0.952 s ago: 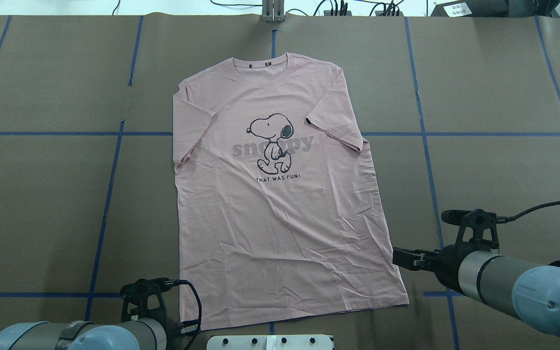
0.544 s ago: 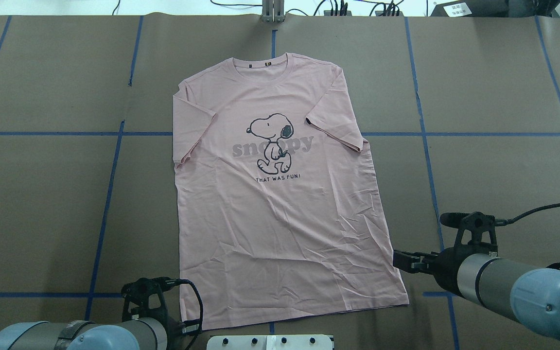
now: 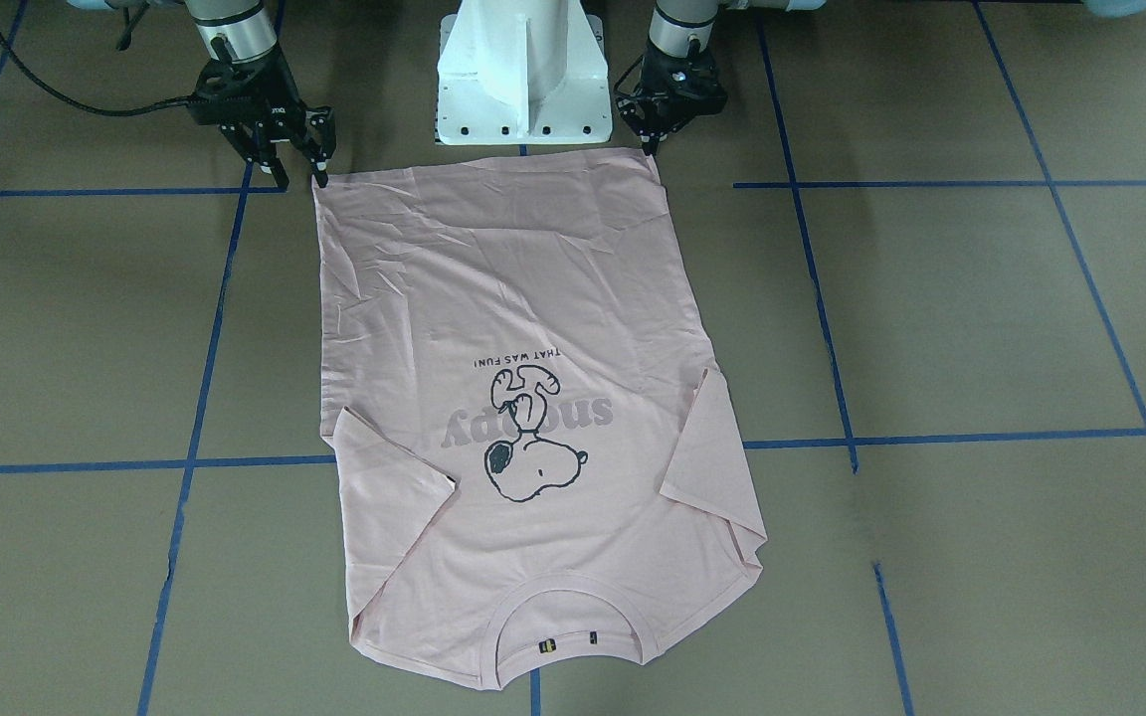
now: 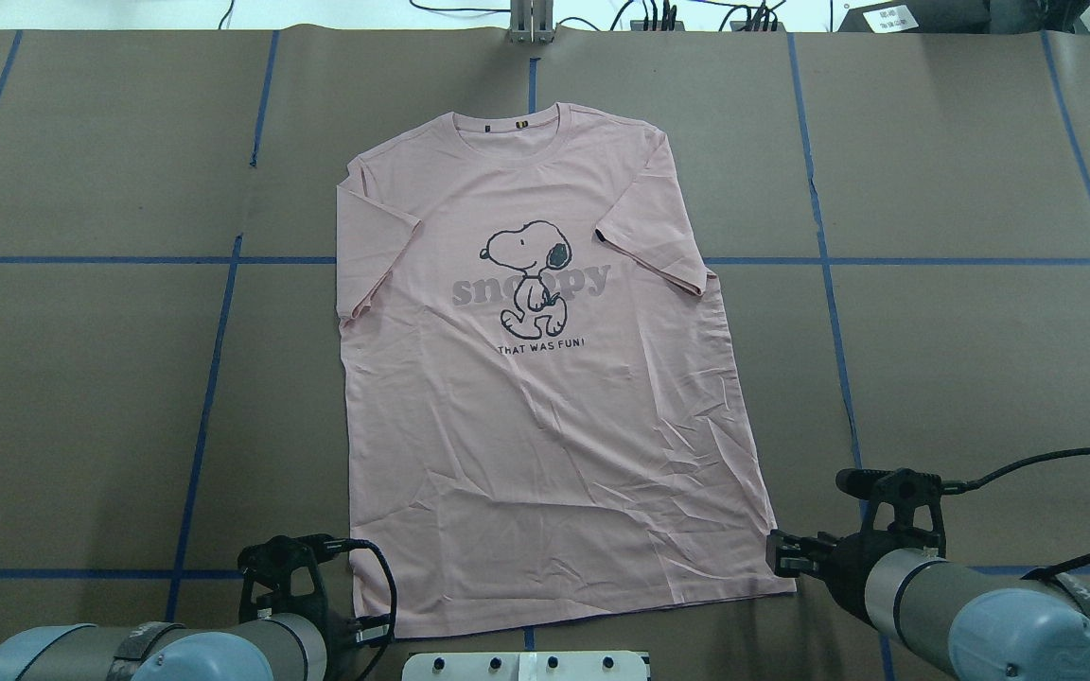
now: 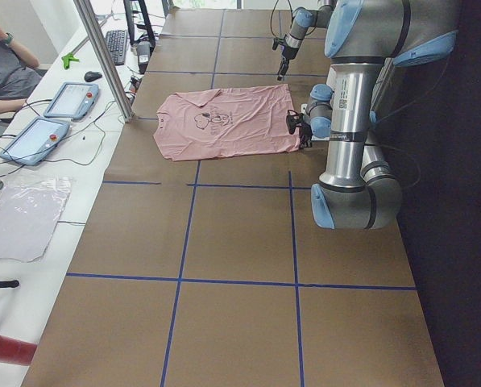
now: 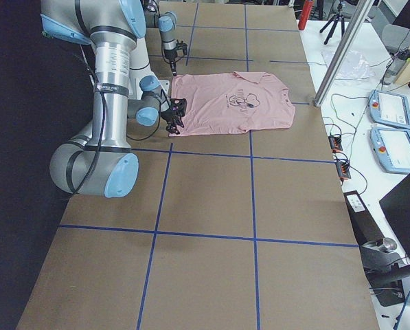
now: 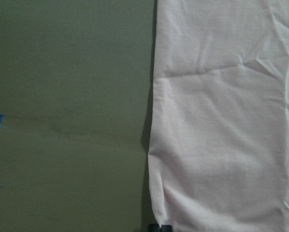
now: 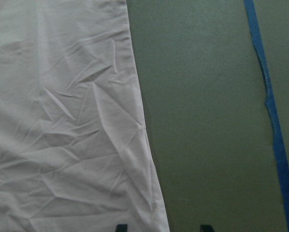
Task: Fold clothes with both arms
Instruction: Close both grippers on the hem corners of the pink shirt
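The light pink Snoopy T-shirt (image 4: 545, 426) lies flat, print up, on the brown table, collar far from me and hem near me. It also shows in the front view (image 3: 523, 298). My left gripper (image 3: 653, 147) is at the hem's left corner; in the left wrist view (image 7: 159, 227) its tips sit together on the shirt's edge (image 7: 221, 121). My right gripper (image 3: 299, 179) is open at the hem's right corner (image 4: 777, 558). In the right wrist view (image 8: 163, 227) its tips straddle the shirt's side edge (image 8: 62, 121).
The white pedestal base (image 3: 523, 80) stands just behind the hem, between the two arms. Blue tape lines (image 4: 204, 397) cross the brown table cover. Tablets and an operator (image 5: 6, 72) are beyond the far edge, past a metal post (image 5: 103, 56).
My right gripper has moved back along the shirt's right edge towards me, down to the hem corner. The left arm has hardly moved. The shirt lies as before.
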### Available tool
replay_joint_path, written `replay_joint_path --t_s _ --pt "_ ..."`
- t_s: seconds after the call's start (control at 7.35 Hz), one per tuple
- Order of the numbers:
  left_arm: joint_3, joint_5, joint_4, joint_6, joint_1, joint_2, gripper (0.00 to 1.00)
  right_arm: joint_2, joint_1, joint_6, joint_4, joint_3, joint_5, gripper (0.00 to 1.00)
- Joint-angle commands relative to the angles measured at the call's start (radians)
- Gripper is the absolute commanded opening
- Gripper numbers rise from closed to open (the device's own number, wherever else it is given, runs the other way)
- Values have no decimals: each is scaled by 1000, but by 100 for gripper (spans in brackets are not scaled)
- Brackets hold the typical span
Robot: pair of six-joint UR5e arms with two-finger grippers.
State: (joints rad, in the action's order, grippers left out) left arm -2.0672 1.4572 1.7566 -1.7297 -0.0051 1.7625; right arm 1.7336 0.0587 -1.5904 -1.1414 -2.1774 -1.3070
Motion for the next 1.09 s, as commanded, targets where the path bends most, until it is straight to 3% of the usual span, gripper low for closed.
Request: replay_joint_path --t_s 0.0,0.95 --pt "-1 -23 0 13 0 2 0 -2 -31 -31 -6 28 28 56" --pt "-5 -23 0 36 -10 5 0 -35 -62 -46 -4 68 55 47"
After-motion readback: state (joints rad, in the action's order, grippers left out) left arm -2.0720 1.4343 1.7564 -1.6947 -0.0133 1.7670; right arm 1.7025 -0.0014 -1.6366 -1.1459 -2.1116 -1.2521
